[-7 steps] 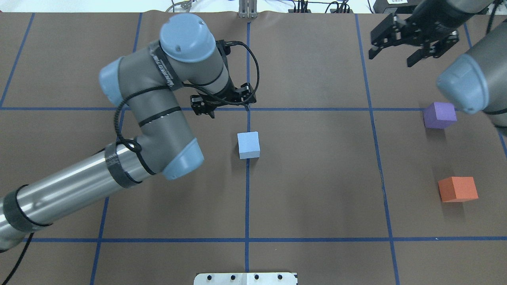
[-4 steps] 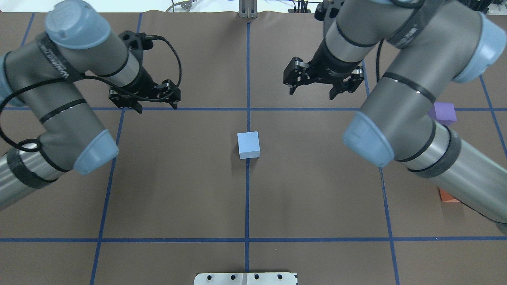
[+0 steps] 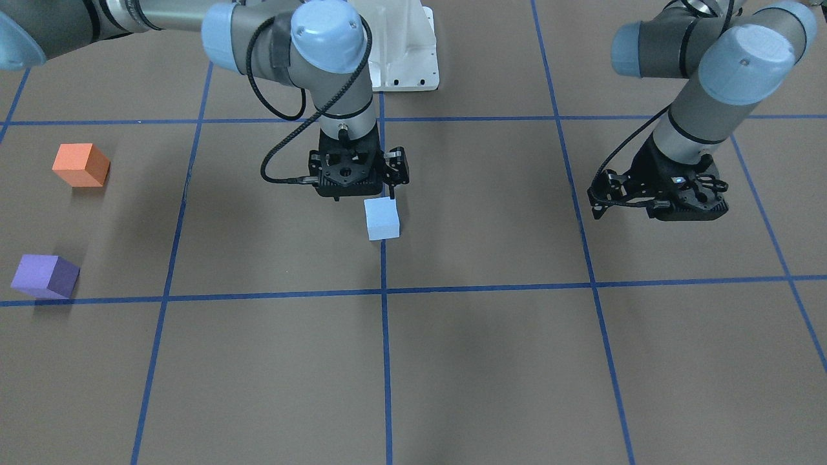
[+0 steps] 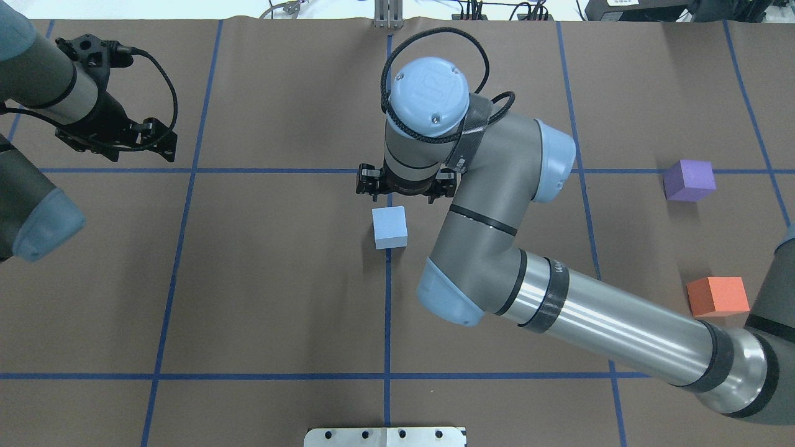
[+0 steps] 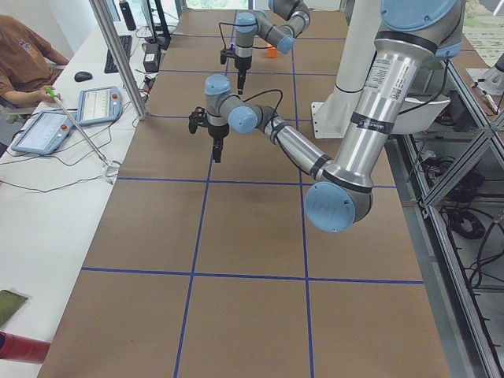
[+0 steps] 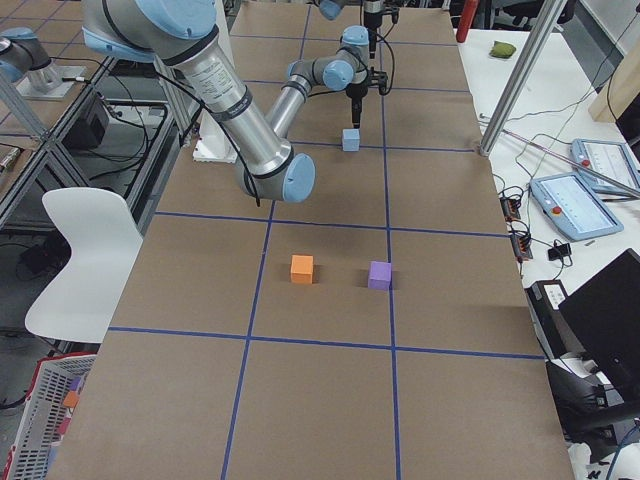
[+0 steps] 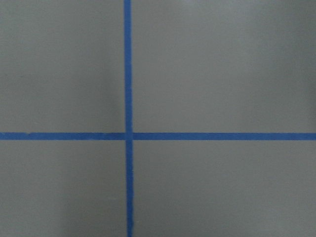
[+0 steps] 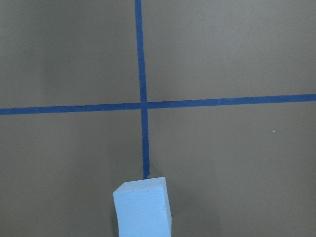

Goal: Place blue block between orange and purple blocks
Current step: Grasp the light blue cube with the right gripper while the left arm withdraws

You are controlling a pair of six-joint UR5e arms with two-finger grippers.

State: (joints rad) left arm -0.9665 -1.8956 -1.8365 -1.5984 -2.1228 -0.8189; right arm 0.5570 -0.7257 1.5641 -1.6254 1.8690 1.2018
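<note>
Spanning every view, the brown worktop [image 4: 279,298] carries a grid of blue tape lines [image 4: 387,323]. Reaching in from the right, the right arm [image 4: 559,310] holds its end effector [image 3: 356,188] above the blue block [image 4: 390,227], fingers apart and clear of it. The left end effector [image 4: 118,149] hangs at the far left, fingers also apart. The blue block sits on the centre line, well apart from the purple block [image 4: 688,180] and the orange block [image 4: 717,297] at the right.
</note>
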